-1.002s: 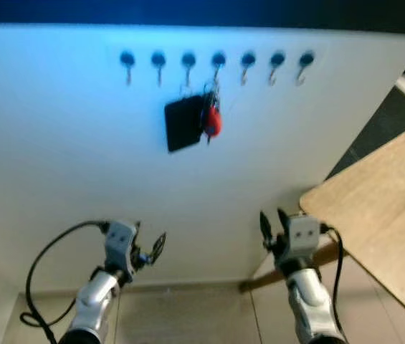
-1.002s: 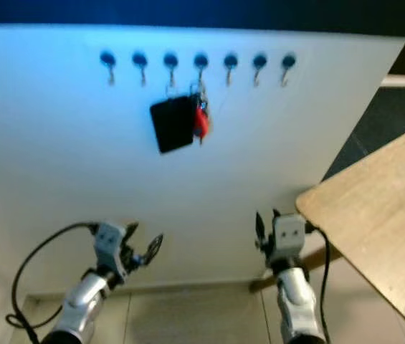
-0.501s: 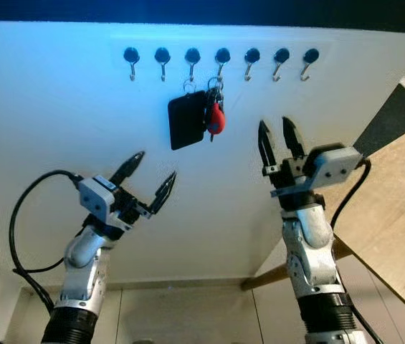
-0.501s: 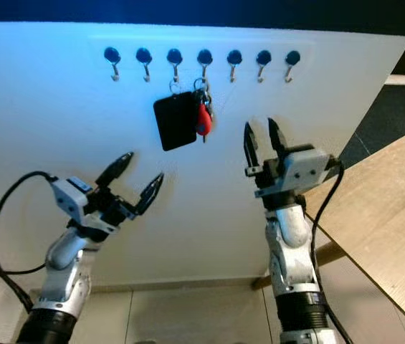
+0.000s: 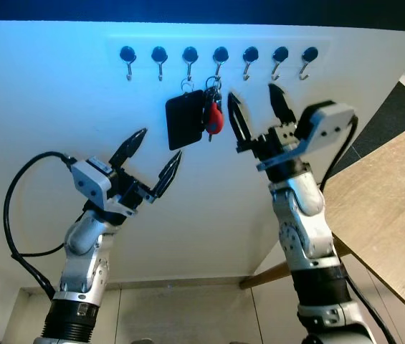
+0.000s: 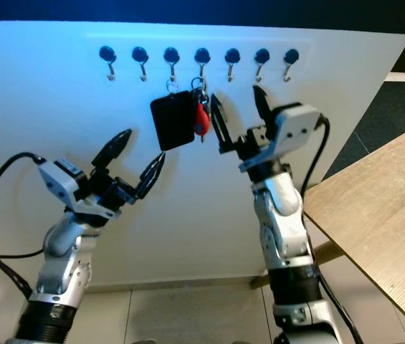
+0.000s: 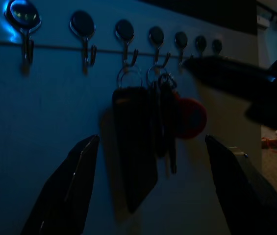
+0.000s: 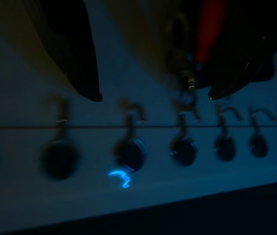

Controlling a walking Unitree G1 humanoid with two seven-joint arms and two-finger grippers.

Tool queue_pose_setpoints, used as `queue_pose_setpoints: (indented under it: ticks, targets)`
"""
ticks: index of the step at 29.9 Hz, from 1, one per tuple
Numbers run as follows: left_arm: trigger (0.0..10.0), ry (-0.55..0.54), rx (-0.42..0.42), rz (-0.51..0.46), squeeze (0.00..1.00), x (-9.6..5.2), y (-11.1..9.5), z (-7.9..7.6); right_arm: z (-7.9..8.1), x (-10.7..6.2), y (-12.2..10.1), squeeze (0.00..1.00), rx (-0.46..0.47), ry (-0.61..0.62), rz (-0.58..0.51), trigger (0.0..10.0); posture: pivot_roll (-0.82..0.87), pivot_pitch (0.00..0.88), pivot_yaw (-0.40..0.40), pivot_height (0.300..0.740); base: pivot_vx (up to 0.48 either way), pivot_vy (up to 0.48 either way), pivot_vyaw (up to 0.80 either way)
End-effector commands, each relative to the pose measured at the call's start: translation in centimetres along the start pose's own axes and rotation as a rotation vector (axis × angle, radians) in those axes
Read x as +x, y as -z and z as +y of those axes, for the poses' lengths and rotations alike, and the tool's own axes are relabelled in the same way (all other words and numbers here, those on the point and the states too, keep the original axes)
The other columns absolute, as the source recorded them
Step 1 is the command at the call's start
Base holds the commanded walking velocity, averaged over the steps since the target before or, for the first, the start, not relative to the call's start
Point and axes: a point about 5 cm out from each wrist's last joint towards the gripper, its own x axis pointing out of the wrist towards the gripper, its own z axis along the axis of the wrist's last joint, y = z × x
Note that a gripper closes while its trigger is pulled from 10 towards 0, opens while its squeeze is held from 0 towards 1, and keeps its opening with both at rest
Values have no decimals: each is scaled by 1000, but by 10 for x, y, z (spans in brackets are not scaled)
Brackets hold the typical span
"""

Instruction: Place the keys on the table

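Hanging from a row of black hooks [image 5: 219, 54] on a white wall [image 5: 59, 107], the keys [image 5: 211, 115] carry a red fob [image 5: 215, 122] and sit beside a black rectangular tag [image 5: 184, 120]; the bunch hangs from the fourth hook counted from the left, the black tag from the third, and the two overlap at the tag's right edge.

Right gripper [image 5: 256, 107]: raised to the level of the bunch and just to its right, fingers spread wide and pointing up toward the hook row. Its left finger lies close beside the red fob; whether it touches cannot be told. In the right wrist view the fob shows as a red blur between the two dark fingers [image 8: 74, 54], with the hooks beyond.

Left gripper [image 5: 152, 158]: raised below and to the left of the tag, close to it, fingers likewise spread. In the left wrist view its two fingers [image 7: 64, 191] frame the tag and keys from underneath, and the right gripper's finger crosses the scene near the fob.

Wooden table [image 5: 388, 215]: at the right edge of the scene, set against the wall's corner, with tiled floor [image 5: 180, 315] below.
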Motion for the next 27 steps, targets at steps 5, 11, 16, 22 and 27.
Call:
queue_pose_setpoints:
  ticks: [5,11,16,22,27]
  targets:
    - [10000,-4,-7,1,0,1,1,-3,6,6,11,0,31,-62,83,10000,43,37,-48,740,0,0,0]
    - [10000,0,-11,6,0,1,-1,-6,8,10,14,0,14,-79,127,10000,44,37,-52,740,0,0,0]
    - [10000,6,-22,5,0,2,-1,-8,9,10,13,0,3,-95,126,10000,41,39,-51,740,0,0,0]
    - [10000,15,-24,6,0,3,-1,-10,8,11,11,0,-14,-96,115,0,40,42,-49,740,0,0,0]
    - [10000,17,-24,7,0,3,-2,-10,10,13,7,0,-41,-104,100,706,40,43,-49,740,0,0,0]
